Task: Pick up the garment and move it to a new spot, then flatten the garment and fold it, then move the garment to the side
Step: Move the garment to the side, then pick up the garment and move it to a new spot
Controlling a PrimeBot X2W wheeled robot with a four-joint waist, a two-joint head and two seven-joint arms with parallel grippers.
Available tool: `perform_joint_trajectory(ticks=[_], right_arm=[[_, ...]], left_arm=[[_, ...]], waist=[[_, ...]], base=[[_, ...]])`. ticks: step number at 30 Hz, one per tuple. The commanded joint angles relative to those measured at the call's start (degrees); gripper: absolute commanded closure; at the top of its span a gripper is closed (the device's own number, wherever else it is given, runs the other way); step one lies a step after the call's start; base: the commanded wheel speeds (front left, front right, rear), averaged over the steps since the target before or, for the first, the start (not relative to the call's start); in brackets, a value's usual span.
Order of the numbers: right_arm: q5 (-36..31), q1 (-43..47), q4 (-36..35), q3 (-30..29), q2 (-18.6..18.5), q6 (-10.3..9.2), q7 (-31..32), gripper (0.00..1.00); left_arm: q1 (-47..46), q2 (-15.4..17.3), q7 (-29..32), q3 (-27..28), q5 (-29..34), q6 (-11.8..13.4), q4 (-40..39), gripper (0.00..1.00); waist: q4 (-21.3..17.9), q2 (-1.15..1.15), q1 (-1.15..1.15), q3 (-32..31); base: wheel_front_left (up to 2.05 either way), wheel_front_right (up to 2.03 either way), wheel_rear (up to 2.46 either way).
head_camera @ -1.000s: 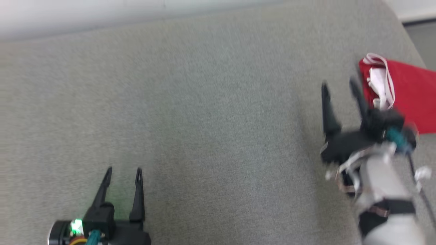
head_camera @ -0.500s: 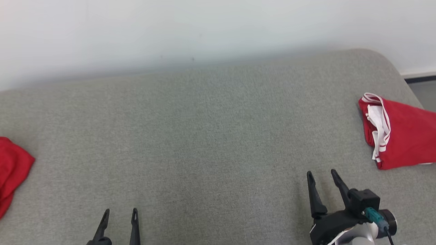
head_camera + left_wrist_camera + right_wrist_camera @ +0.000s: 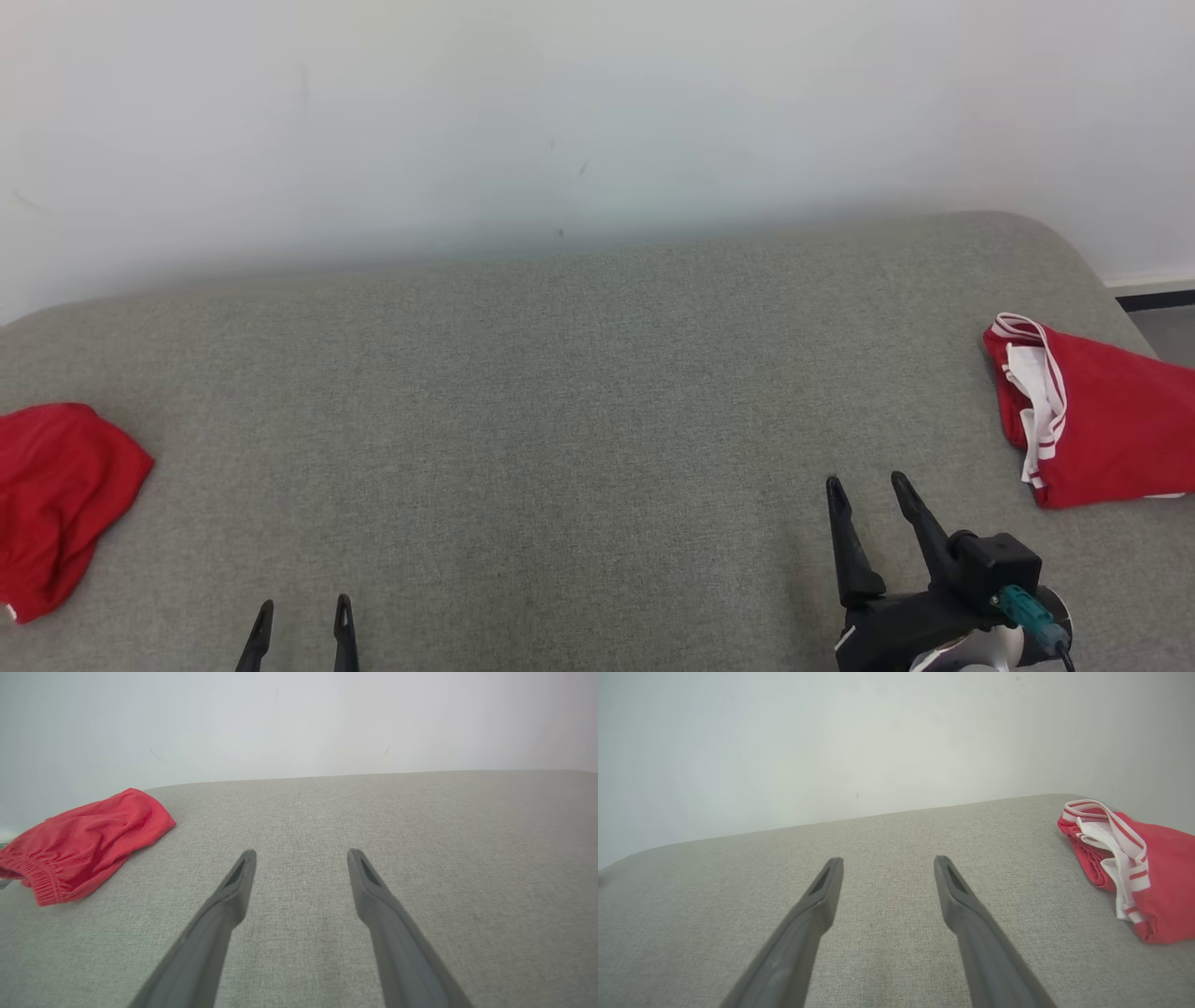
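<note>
Red, crumpled garment lies left of your wide-spread left claw, left wrist view; right wrist view shows a white-trimmed garment right of your equally spread, empty right claw.

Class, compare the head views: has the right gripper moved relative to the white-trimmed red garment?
Yes. The right gripper has drawn back toward the robot, from beside the white-trimmed red garment to below it in view.

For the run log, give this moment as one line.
left gripper: open, empty | right gripper: open, empty | red white-trimmed garment: right end of grey fabric surface | red crumpled garment: left end
</note>
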Motion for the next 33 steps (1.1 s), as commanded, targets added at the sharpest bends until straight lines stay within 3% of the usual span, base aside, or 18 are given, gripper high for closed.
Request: perform_joint_trajectory(ticks=[1,25,33], right_arm=[[0.75,0.81,-0.36,-0.2,0.09,-0.17,0.01,0.0],[1.31,3.39,-0.64,0.16,0.11,-0.17,0.0,0.0],[1.1,3.59,-1.03,1.61,0.12,-0.17,0.0,0.0]], left_arm=[[0.81,-0.15,-0.14,0.22,-0.68,0.22,-0.26,0.0],[0.77,-0.2,-0.14,-0.02,-1.88,0.91,-0.57,0.0],[0.34,-0.18,-0.14,0.16,-2.01,1.13,-0.43,0.0]], waist=[[0.2,0.0,0.01,-0.21],[2.09,0.0,0.01,-0.42],[5.96,0.0,0.01,0.44]], base=[[0.0,0.0,0.0],[0.0,0.0,0.0],[0.0,0.0,0.0]])
